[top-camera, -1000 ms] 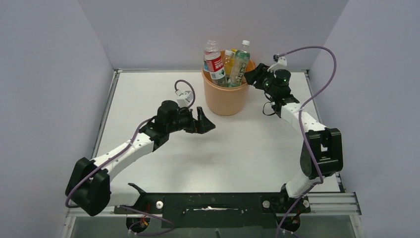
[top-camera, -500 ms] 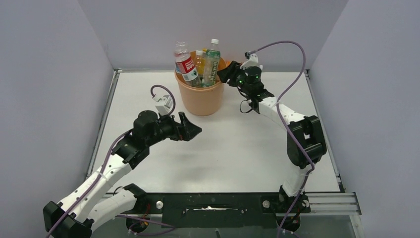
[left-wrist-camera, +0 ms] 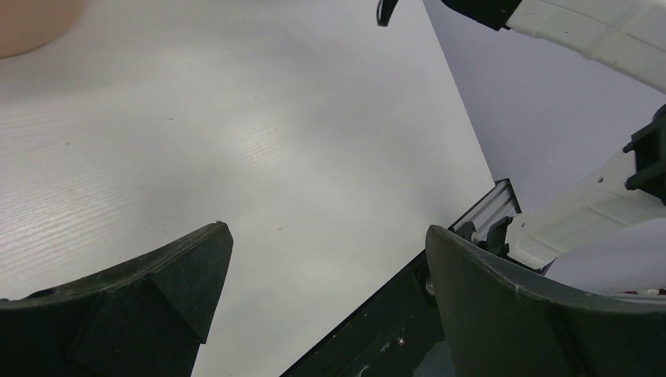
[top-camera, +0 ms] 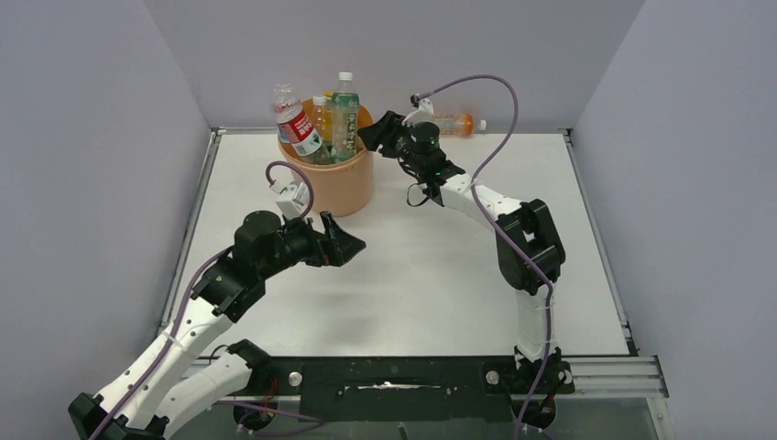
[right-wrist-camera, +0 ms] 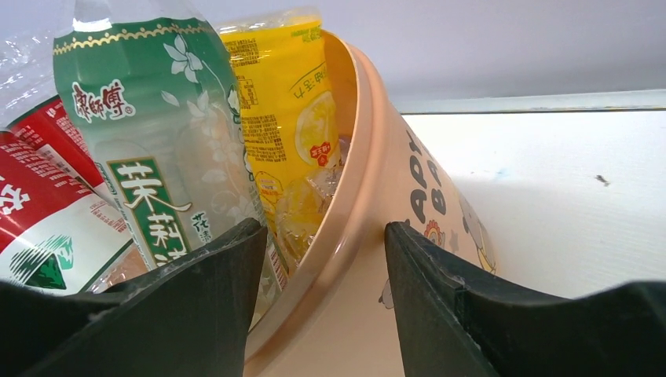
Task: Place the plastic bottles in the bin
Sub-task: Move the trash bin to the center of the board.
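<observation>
The peach-orange bin (top-camera: pixel 339 183) stands at the back left of the table and holds several bottles: a clear one with a red label (top-camera: pixel 295 124), a yellow one (top-camera: pixel 320 115) and a green-labelled one (top-camera: pixel 344 110). My right gripper (top-camera: pixel 371 136) is half open over the bin's right rim, one finger inside and one outside. The right wrist view shows the rim (right-wrist-camera: pixel 353 236) between the fingers, beside the green-labelled (right-wrist-camera: pixel 157 141) and yellow (right-wrist-camera: pixel 290 102) bottles. An orange bottle (top-camera: pixel 454 123) lies at the back wall behind the right arm. My left gripper (top-camera: pixel 353 246) is open and empty in front of the bin.
Grey walls close the table on the left, back and right. The left wrist view shows bare white table (left-wrist-camera: pixel 236 118), the black front rail (left-wrist-camera: pixel 377 330) and part of the right arm (left-wrist-camera: pixel 597 31). My left gripper (left-wrist-camera: pixel 323 232) hangs over the table there.
My right gripper has moved left along the back, and the bin with its bottles has moved left with it. The orange bottle at the back wall has come into view. My left arm drew back to the left.
</observation>
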Robot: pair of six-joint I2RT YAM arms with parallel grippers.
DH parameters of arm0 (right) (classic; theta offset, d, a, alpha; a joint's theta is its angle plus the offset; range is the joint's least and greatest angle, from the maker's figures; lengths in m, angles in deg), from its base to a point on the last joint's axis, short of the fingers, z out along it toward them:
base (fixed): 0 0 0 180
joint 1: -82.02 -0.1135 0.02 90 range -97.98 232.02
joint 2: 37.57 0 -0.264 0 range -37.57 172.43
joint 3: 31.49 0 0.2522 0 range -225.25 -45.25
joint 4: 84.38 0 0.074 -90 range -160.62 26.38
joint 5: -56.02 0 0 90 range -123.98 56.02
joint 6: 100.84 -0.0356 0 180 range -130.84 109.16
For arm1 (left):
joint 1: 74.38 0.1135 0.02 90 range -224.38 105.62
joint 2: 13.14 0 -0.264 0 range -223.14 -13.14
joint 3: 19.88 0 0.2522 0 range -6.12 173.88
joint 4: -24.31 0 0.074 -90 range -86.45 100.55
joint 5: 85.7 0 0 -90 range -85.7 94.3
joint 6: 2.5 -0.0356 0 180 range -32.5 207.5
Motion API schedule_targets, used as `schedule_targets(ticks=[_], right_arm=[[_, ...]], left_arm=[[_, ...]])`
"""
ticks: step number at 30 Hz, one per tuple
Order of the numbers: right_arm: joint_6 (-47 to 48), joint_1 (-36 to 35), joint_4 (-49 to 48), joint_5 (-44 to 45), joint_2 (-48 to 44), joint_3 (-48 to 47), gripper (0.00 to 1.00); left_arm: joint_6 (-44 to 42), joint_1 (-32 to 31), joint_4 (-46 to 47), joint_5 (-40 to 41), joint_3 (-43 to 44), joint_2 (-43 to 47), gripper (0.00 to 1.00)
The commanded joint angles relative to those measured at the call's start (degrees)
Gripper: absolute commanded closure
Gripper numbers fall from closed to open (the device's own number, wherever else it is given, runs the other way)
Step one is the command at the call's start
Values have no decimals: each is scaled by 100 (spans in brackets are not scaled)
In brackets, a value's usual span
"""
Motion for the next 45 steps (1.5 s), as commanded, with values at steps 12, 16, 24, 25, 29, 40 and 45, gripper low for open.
schedule_targets(ticks=[12, 16, 24, 25, 29, 40, 45], right_arm=[[-75, -666, 159, -525, 1030, -908, 41], [-108, -822, 196, -557, 1222, -1142, 41], [-214, -962, 236, -685, 1438, -1414, 38], [-210, -962, 237, -700, 1427, -1402, 36], [32, -956, 344, -551, 1133, -1212, 15], [575, -794, 768, -187, 61, -722, 2], [659, -672, 769, -12, -576, -164, 2]], left_arm=[[47, 35, -122, 116, 582, 240, 3], [40, 30, -153, 113, 632, 255, 3], [46, 30, -222, 165, 676, 275, 3], [46, 25, -224, 169, 682, 265, 3], [31, 29, -223, 174, 734, 235, 3], [-34, 26, -216, 161, 979, 47, 3], [-24, 1, -134, 101, 1047, -101, 3]])
